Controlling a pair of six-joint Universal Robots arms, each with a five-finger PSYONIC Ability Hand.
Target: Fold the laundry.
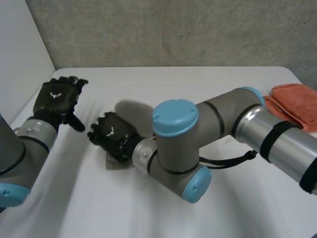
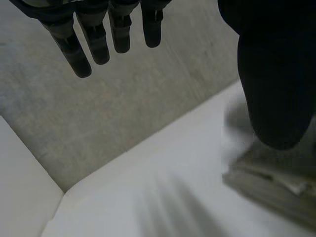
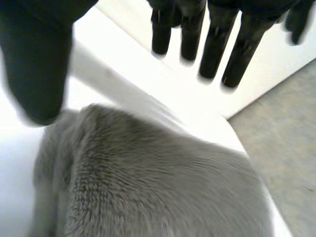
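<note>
Right arm: closest of all, grey elbow with blue caps, stretched across the desk towards the robot's left.
Right hand: open, palm down over the grey cloth; fingers straight, tips past the cloth's far edge, thumb off to one side; touching the cloth or not, cannot tell.
Grey cloth: on the desk left of centre, mostly hidden beneath that hand in the head view, one corner peeking out; fuzzy pile right under the palm in the right wrist view; folded, layers stacked at its edge in the left wrist view.
Left hand: open too, fingers straight and spread, holding nothing; up at the desk's left side, near the right hand but apart from it; grey cloth just beyond its thumb tip.
Orange cloth: folded in layers, lying at the desk's far right edge, well apart from both hands.
Wall: rough grey, behind the desk.
</note>
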